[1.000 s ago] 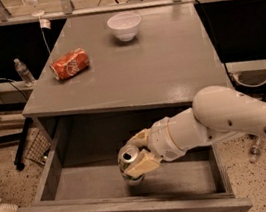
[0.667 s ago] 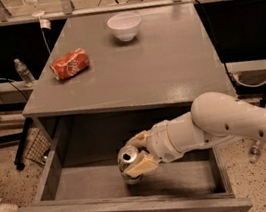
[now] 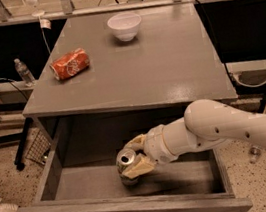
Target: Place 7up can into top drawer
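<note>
The top drawer (image 3: 135, 210) is pulled open below the grey table top. The 7up can (image 3: 126, 163) stands upright inside it, shiny top up, resting on or just above the drawer floor. My gripper (image 3: 133, 155) reaches in from the right and is shut on the can, one tan finger (image 3: 138, 167) in front of it and one behind. The white arm (image 3: 228, 127) stretches over the drawer's right side.
On the table top lie an orange-red can (image 3: 69, 64) on its side at the left and a white bowl (image 3: 125, 26) at the back. A water bottle (image 3: 24, 71) stands left of the table. Litter lies on the floor at lower left.
The arm has lowered slightly; the can stays in the gripper at nearly the same spot in the drawer.
</note>
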Controlling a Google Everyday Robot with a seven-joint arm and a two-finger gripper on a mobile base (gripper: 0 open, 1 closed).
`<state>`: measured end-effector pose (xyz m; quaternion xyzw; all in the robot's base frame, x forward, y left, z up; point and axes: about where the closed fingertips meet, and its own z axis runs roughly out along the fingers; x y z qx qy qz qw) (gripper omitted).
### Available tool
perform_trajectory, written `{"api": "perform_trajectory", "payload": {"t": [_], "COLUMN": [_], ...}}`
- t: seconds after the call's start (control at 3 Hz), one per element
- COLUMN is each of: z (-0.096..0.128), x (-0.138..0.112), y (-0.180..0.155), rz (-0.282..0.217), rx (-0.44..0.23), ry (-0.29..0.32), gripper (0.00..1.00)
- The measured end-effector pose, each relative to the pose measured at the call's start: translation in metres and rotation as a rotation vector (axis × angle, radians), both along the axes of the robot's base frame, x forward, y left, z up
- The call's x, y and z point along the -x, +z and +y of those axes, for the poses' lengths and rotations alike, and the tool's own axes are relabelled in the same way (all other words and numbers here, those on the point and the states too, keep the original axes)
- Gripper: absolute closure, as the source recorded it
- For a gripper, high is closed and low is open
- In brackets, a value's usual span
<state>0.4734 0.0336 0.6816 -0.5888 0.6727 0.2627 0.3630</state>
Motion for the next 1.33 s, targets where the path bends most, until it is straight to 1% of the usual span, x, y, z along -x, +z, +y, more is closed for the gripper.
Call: {"api": "perform_trajectory", "payload": {"t": [1.33], "z": [0.0055], "x": [0.0022], "y": [-0.0009], "rz": [0.001], "rx": [0.000], "ry": [0.012], "gripper": [0.07]}}
